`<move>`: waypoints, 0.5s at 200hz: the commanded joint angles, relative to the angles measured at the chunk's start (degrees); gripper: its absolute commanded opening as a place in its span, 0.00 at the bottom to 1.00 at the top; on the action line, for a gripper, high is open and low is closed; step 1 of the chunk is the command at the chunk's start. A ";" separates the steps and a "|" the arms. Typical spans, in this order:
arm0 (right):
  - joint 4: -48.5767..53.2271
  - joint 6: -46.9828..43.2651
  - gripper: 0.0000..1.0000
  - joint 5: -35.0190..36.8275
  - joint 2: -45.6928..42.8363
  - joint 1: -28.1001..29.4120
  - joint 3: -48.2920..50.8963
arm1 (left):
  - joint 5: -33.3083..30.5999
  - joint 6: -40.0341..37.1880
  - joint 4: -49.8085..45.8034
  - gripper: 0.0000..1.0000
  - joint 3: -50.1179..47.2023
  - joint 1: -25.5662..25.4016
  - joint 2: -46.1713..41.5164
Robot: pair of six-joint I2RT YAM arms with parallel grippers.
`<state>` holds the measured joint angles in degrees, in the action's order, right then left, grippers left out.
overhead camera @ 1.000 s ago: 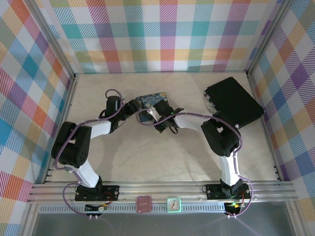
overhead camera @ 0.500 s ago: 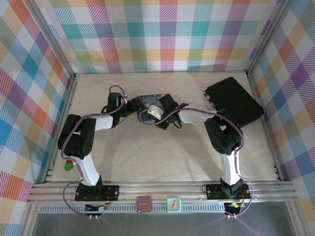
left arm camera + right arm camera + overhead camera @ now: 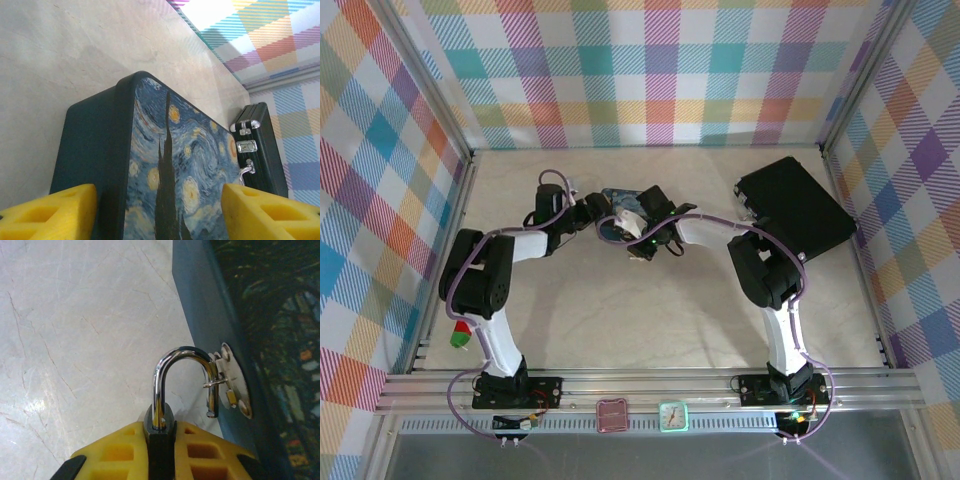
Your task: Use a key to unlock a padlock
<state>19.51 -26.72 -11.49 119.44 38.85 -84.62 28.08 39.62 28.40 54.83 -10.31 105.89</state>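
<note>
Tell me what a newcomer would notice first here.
The silver-shackled padlock, pinched by the right gripper, hooks through the hasp on the tin. That starry-night tin sits mid-scene, with the left gripper at its other end and a black case at far right.

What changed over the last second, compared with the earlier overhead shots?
The right hand barely moved, staying by the tin; it grips the padlock, whose shackle hooks the hasp. The left elbow shifted away from the bases, and the tin seems nudged slightly left with the left hand open beside it. The case stayed put.
</note>
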 commanded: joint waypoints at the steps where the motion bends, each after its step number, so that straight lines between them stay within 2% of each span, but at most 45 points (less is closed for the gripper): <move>1: -1.53 1.48 0.00 -2.22 0.00 0.35 -0.60 | 0.25 1.95 -4.42 0.67 -1.53 2.51 -7.76; 24: -2.17 2.72 0.00 -2.57 0.09 0.35 -0.57 | -2.48 2.33 -11.43 0.67 -3.86 3.40 -13.59; 45: -2.76 3.89 0.00 -2.81 0.09 0.35 -0.47 | -2.06 4.79 -11.96 0.63 -7.44 3.59 -16.93; 74: -3.65 5.51 0.00 -3.59 -0.08 0.35 0.11 | 0.03 14.92 -0.79 0.45 -14.93 2.44 -16.79; 100: -4.56 6.89 0.00 -4.42 -0.17 0.36 0.64 | -5.00 22.92 12.16 0.43 -19.84 -2.68 -14.36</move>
<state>17.63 -22.04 -12.78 119.44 38.85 -84.42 25.93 52.99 28.16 38.52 -8.62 89.32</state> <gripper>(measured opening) 0.122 0.429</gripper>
